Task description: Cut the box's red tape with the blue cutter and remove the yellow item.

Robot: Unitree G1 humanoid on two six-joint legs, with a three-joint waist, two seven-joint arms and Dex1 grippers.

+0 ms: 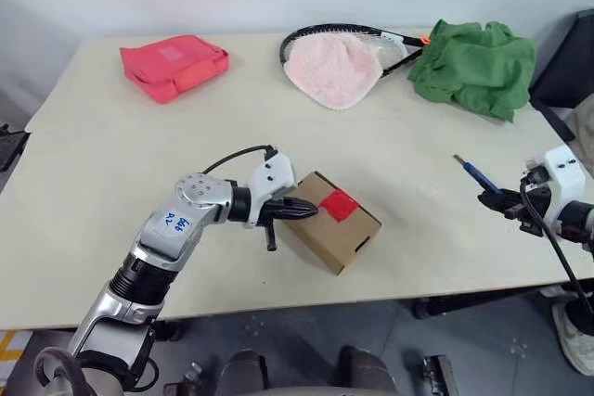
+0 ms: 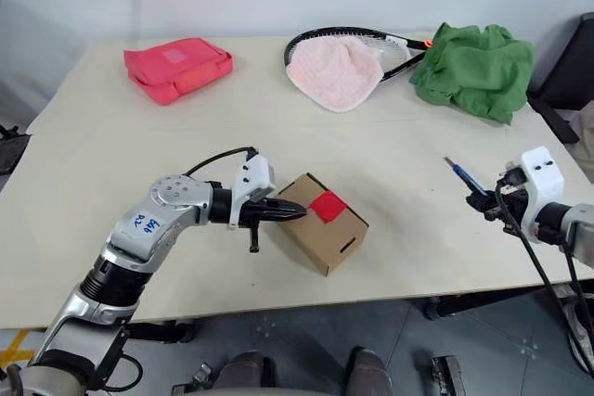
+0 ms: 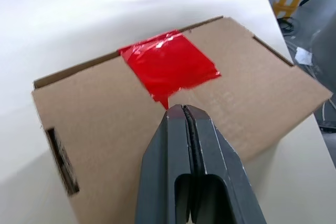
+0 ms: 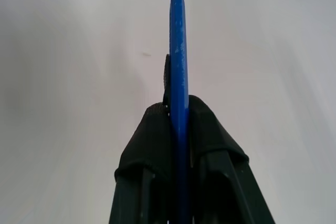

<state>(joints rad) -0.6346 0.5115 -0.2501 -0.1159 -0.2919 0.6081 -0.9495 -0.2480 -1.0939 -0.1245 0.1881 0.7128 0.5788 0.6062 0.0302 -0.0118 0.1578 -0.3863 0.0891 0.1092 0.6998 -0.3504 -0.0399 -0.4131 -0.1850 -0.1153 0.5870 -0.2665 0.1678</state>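
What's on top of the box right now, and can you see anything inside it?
On the box top sits the red tape, with the shut left end effector at the tape's edge. The flaps are closed, so the inside is hidden.

Right claw (image 4: 178, 116) clamped on blue cutter (image 4: 178, 51), slim body pointing straight out, thin tip over pale bench (image 4: 68, 77).

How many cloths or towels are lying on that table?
2: a pink towel draped over the racket head at the far middle, and a crumpled green cloth at the far right corner. Nothing suggests more hidden.
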